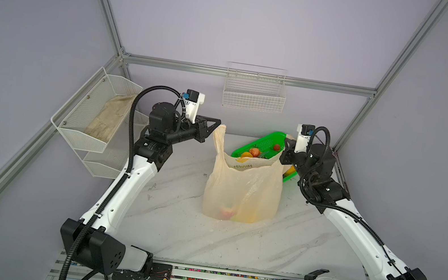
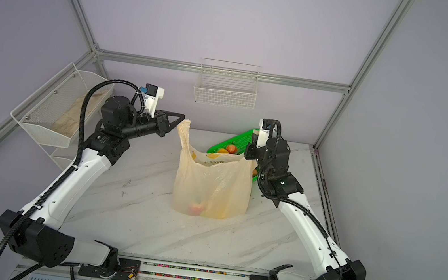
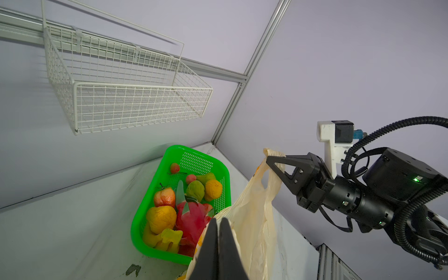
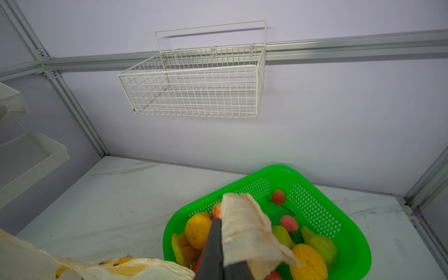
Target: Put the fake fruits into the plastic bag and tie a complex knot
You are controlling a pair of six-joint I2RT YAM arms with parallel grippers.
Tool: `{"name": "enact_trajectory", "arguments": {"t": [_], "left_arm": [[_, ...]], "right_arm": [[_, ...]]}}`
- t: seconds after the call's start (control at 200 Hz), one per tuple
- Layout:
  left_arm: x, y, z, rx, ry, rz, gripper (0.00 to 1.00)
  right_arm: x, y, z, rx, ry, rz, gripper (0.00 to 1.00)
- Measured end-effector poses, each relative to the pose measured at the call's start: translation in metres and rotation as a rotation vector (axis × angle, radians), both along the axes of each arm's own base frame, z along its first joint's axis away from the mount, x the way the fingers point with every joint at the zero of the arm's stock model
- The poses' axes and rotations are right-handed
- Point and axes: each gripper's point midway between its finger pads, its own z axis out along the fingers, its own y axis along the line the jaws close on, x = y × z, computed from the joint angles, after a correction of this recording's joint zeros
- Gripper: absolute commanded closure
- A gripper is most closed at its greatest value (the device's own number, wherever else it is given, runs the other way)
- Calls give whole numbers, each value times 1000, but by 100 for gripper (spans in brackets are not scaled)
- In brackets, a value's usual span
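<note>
The plastic bag [image 1: 243, 185] [image 2: 210, 183] stands upright mid-table with its mouth stretched open. My left gripper [image 1: 217, 124] [image 3: 218, 220] is shut on its left handle [image 1: 219, 134]. My right gripper [image 1: 286, 144] [image 3: 268, 160] [image 4: 221, 221] is shut on the right handle [image 4: 244, 223], which drapes over one finger. The handles are held apart, and no knot is in view. Through the bag's bottom show a pink-red fruit [image 1: 226, 213] and a yellow one [image 1: 249, 215]. Several fake fruits [image 3: 191, 215] [image 4: 197, 229] lie in the green basket [image 3: 174, 151] [image 4: 351, 242] behind the bag.
A white wire basket [image 1: 254, 94] hangs on the back wall above the table. White mesh shelves [image 1: 92, 140] on the left wall hold a pale cloth [image 1: 109, 118]. The marble tabletop [image 1: 174, 229] spreads in front of the bag. The green basket sits near the back right corner.
</note>
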Motion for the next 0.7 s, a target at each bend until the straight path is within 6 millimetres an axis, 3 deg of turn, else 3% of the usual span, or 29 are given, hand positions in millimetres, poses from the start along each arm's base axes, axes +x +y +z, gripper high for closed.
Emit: {"name": "enact_trajectory", "arguments": {"t": [0.16,0.21,0.285,0.46,0.695], "left_arm": [[-14,0,-6,-24,4,-18,100],[-20,0,-8,-31,7,-24,100],[-28,-1,-9,-43,8,-35,100],[-44,-7,-8,-61,-5,-65,100],[-51,-8,0,-85,-22,-83,100]], "right_arm": [[-5,4,-14,-8,40,31,72],[-8,5,-20,-24,56,48,53],[-16,11,-21,-23,71,98,39],[-44,20,7,5,26,207,32],[-80,16,89,55,-143,251,30]]}}
